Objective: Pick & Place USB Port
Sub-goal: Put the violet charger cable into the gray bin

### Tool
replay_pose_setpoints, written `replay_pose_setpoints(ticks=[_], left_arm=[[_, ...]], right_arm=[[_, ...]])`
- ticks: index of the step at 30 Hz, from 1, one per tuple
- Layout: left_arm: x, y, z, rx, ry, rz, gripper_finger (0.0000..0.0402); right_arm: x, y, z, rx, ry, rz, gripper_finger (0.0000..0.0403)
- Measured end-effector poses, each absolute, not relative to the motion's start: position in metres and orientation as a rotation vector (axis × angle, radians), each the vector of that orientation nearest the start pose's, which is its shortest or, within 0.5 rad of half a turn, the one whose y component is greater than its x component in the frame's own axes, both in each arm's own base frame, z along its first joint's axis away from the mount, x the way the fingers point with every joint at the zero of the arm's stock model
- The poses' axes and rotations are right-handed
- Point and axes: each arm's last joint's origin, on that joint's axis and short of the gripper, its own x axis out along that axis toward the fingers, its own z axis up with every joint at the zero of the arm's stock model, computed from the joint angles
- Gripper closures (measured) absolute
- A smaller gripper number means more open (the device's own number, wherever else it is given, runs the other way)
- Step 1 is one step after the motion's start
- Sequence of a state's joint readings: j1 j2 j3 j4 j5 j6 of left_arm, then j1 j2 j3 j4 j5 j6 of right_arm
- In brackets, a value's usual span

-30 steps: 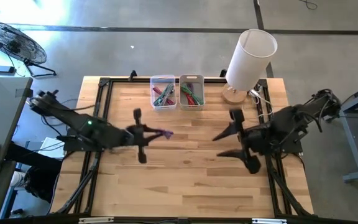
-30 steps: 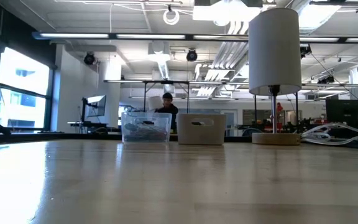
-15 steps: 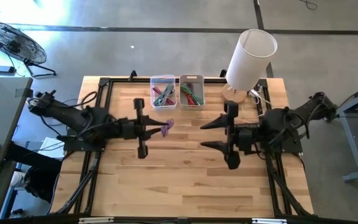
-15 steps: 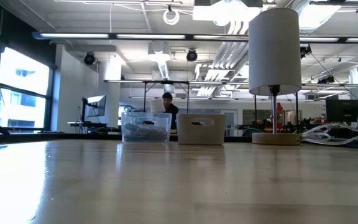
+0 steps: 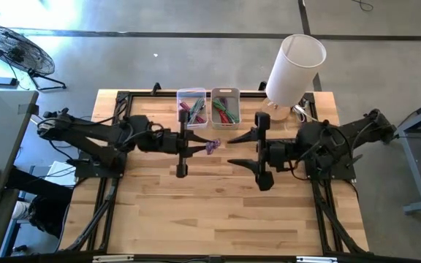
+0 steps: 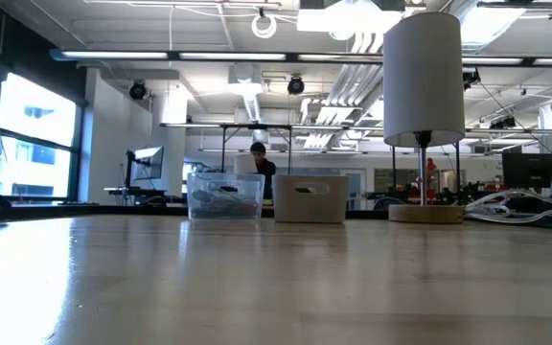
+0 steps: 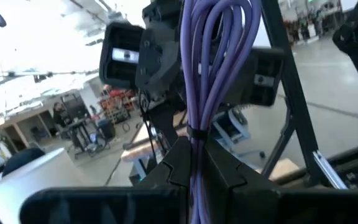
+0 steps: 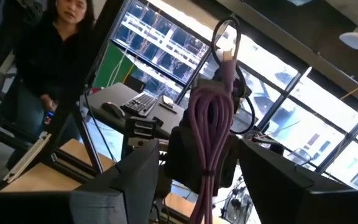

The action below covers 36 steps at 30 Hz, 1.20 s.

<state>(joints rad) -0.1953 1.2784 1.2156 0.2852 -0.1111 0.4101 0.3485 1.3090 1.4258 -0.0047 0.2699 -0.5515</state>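
A purple USB cable [image 5: 210,146], coiled into a tied bundle, is held in the air above the middle of the table by my left gripper [image 5: 199,145], which is shut on it. In the left wrist view the cable [image 7: 213,56] stands upright in my left gripper [image 7: 191,165]. My right gripper [image 5: 234,150] is open and faces the bundle from the table's right, a short gap away. In the right wrist view the cable [image 8: 211,127] stands between my right gripper's [image 8: 197,177] spread fingers, farther off, and touches neither. My left gripper pinches the cable bundle between its two fingers near its middle, at the tie [image 7: 194,132]. The fingers come level from the table's left and lie across the upright bundle. The cable is lifted clear, and its free loops [image 5: 214,145] stick up above my left gripper's fingers.
A clear bin [image 5: 191,107] and a grey bin [image 5: 225,106], both holding cables, stand at the far edge. A white lamp [image 5: 292,67] with its wooden base stands at the far right corner beside white cords [image 6: 525,206]. A person [image 8: 48,56] is beyond the table.
My left gripper has carried the cable toward the table's right and slightly toward the far edge, keeping hold. My right gripper has moved left toward the cable, staying open, so the gap between the two has closed to a short distance.
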Motion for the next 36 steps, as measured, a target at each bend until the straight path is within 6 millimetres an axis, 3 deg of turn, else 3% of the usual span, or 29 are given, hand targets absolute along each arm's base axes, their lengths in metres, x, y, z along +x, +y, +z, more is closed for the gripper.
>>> replay_pose_setpoints(ticks=[17, 36], left_arm=[[0.294, -0.042, 0.417, 0.341, -0.257, -0.084, 0.0389], [0.303, -0.038, 0.407, 0.344, -0.197, -0.084, 0.0389]], right_arm=[[0.277, 0.07, 0.451, -0.432, -0.078, 0.103, 0.019], [0.288, 0.066, 0.445, -0.44, -0.074, 0.131, 0.019]])
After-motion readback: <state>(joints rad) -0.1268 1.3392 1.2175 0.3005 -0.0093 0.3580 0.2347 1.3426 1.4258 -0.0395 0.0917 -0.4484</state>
